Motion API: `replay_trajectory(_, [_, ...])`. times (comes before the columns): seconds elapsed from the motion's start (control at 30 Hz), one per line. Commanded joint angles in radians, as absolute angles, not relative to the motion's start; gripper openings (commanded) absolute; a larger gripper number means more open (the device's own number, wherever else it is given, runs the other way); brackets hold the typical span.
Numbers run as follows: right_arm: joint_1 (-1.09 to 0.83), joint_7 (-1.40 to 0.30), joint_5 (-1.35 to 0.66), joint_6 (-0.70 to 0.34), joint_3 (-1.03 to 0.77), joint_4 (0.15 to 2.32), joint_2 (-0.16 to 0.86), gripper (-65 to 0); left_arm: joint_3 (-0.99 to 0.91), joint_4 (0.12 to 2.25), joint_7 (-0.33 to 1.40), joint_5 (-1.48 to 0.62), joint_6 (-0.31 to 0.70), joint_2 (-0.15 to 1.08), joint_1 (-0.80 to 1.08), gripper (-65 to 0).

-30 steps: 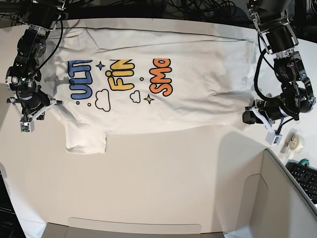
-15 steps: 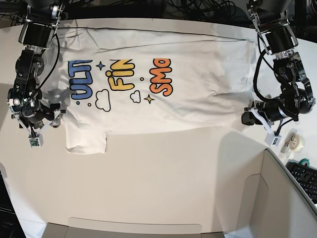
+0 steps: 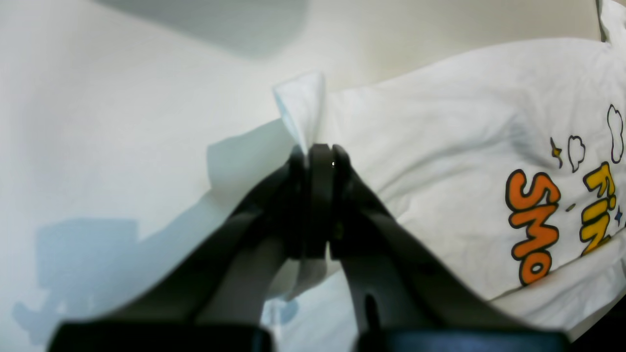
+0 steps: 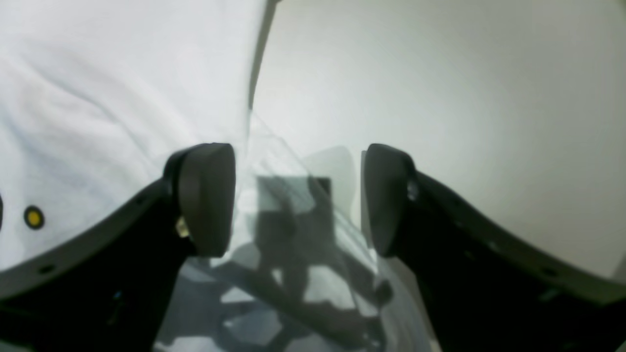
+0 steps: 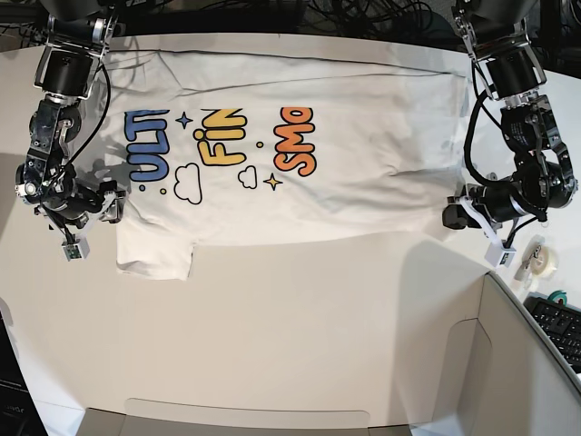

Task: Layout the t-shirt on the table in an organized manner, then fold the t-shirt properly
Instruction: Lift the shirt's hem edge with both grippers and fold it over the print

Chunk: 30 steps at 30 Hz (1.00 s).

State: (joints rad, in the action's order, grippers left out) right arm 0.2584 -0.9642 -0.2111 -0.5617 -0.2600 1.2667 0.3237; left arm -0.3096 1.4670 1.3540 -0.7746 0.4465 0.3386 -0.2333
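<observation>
White matte surface (image 5: 300,318): one t-shirt (image 5: 363,163) partly folded on its far half, its far side folded over part of the lettering, printed side up, lettering in blue, yellow and orange. Left claw (image 3: 318,161): closed, pinching a raised corner of the shirt's hem edge. Right claw (image 4: 298,195): jaws wide apart, holding nothing, low beside the shirt's sleeve end.
</observation>
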Motion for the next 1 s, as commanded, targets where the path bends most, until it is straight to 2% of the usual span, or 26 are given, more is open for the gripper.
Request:
replay_trajectory(0.0, [0.274,-0.974,-0.199,-0.572,-0.262,1.264,0.335,-23.9,-0.312,1.484,1.342,-0.792,0.450,0.354,-0.254,-65.0])
replay_trajectory(0.27, [0.268,-0.972,-0.199,-0.573,-0.260,1.213,0.308,-24.4,-0.312,1.484,1.342,-0.792,0.450,0.354,-0.255,-65.0])
replay_trajectory(0.33, [0.259,-0.972,-0.199,-0.575,-0.260,1.210,0.295,-26.5,-0.312,1.484,1.342,-0.792,0.450,0.354,-0.255,-65.0])
replay_trajectory(0.4, [0.255,-0.972,-0.199,-0.575,-0.260,1.210,0.288,-33.0,-0.312,1.484,1.342,-0.792,0.450,0.354,-0.255,-65.0])
replay_trajectory(0.57, [0.242,-0.947,-0.199,-0.572,-0.193,1.210,0.288,-65.0,-0.312,1.484,1.340,-0.792,0.450,0.354,-0.255,-65.0])
replay_trajectory(0.8, [0.237,-0.931,-0.194,-0.570,-0.140,1.208,0.289,-65.0,-0.312,1.486,1.340,-0.792,0.450,0.352,-0.257,-65.0])
replay_trajectory(0.97, [0.220,-0.937,-0.194,-0.567,-0.140,1.313,0.298,-65.0,-0.320,1.491,1.340,-0.792,0.450,0.354,-0.259,-65.0])
